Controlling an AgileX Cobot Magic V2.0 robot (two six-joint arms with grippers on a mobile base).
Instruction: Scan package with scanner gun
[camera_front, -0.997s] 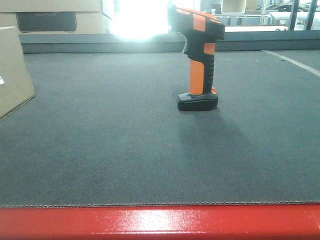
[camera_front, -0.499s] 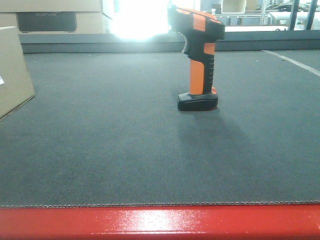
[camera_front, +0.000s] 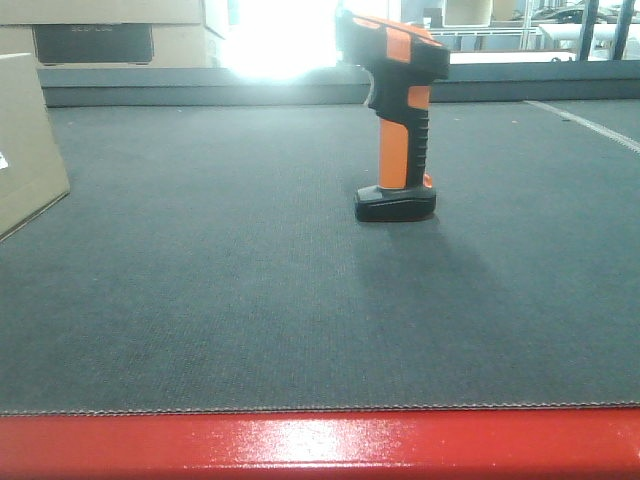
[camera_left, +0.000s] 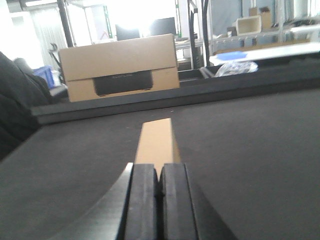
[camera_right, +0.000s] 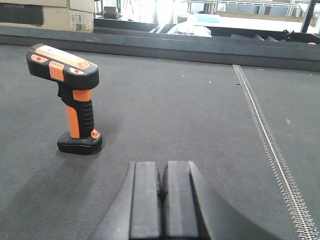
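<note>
Right wrist view: the right hand (camera_right: 161, 195) is clenched on nothing; ahead and to its left the scanner (camera_right: 70, 95) stands upright on its foot, handle free to grasp, nothing between. The left hand (camera_left: 159, 197) is likewise pressed shut and empty, the package (camera_left: 156, 141) just beyond it. Cartons (camera_left: 120, 67) sit past the table (camera_front: 250, 300).

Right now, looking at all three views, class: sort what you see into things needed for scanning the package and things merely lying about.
Needed for the job:
- scanner gun, upright on its foot on the mat
- package, at the left edge
- left gripper, shut, empty
- right gripper, shut, empty

Just lying about:
- carton with dark panel behind the mat
- crumpled plastic on the far shelf
</note>
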